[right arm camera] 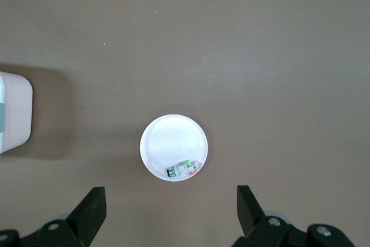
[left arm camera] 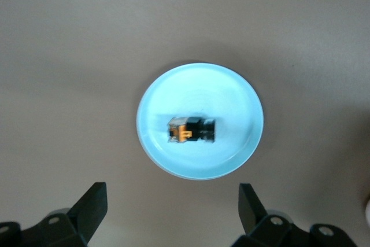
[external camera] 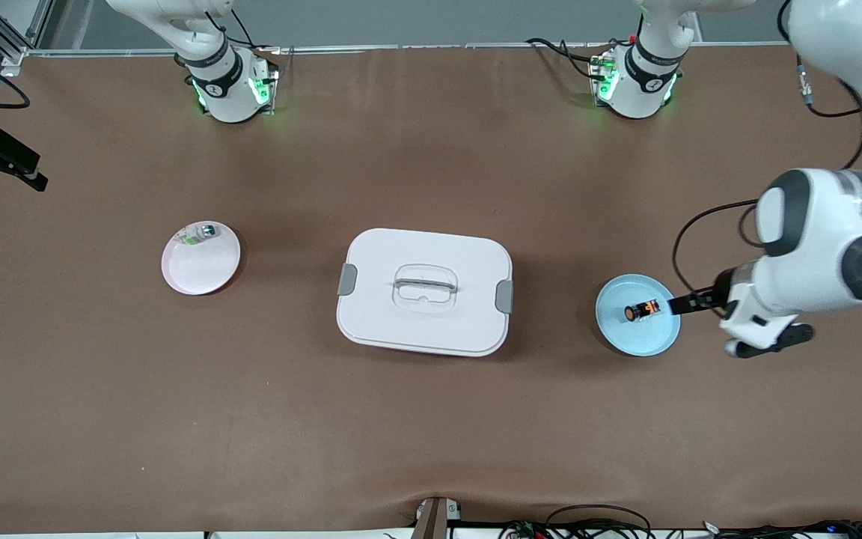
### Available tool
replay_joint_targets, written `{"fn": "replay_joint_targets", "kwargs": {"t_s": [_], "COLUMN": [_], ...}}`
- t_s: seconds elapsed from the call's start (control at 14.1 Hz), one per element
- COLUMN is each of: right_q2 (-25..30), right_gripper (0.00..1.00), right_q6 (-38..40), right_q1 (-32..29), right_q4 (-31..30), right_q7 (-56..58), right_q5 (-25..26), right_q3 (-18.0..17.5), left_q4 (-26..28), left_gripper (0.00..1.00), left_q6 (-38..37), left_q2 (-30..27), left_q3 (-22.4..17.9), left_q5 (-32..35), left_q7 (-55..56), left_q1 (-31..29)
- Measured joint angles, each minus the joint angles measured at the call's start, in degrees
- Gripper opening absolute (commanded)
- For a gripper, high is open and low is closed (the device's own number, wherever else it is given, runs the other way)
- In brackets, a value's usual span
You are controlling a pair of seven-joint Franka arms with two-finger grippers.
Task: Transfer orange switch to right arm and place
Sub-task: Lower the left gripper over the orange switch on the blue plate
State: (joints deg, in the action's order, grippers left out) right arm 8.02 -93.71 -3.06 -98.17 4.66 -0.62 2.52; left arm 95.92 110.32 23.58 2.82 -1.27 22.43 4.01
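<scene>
The orange switch [external camera: 642, 311] lies on its side in the middle of a light blue plate [external camera: 637, 346] toward the left arm's end of the table. In the left wrist view the switch [left arm camera: 191, 129] sits on that plate [left arm camera: 231, 91]. My left gripper [external camera: 734, 323] hangs low over the table beside the plate's edge, open and empty [left arm camera: 172, 212]. My right gripper [right arm camera: 171, 215] is open and empty, high over the table near a white plate [right arm camera: 167, 137]. It is at the left edge of the front view.
A white lidded box [external camera: 423, 292] with grey latches stands mid-table; its corner shows in the right wrist view [right arm camera: 13, 114]. The white plate [external camera: 203, 271] toward the right arm's end holds a small clear-and-green piece [external camera: 199, 233], also seen in the right wrist view [right arm camera: 183, 170].
</scene>
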Motion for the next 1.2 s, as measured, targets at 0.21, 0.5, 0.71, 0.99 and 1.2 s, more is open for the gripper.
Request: {"fn": "replay_joint_targets", "kwargs": {"t_s": [0.21,0.5,0.71,0.99,1.2], "right_q2": [0.0,0.0,0.0,0.0,0.0], "right_gripper": [1.00,1.00,1.00,1.00,1.00], "right_q6": [0.0,0.0,0.0,0.0,0.0], "right_q1": [0.0,0.0,0.0,0.0,0.0], "right_q4": [0.0,0.0,0.0,0.0,0.0], "right_q7": [0.0,0.0,0.0,0.0,0.0], "right_q5": [0.0,0.0,0.0,0.0,0.0], "right_q3": [0.0,0.0,0.0,0.0,0.0], "left_q4": [4.6,10.3,14.5,17.9,18.8], "left_gripper": [1.00,1.00,1.00,1.00,1.00], "left_q6": [5.5,12.9,19.4,24.6,25.7], "left_q2": [0.7,0.7,0.8,0.9,1.1], "left_q3": [0.0,-0.1,-0.2,-0.2,-0.2], "left_q5": [0.0,0.0,0.0,-0.9,-1.0], "left_q7": [4.6,4.9,5.7,5.9,5.9], "left_q1": [2.5,1.9,1.1,0.2,0.0]}}
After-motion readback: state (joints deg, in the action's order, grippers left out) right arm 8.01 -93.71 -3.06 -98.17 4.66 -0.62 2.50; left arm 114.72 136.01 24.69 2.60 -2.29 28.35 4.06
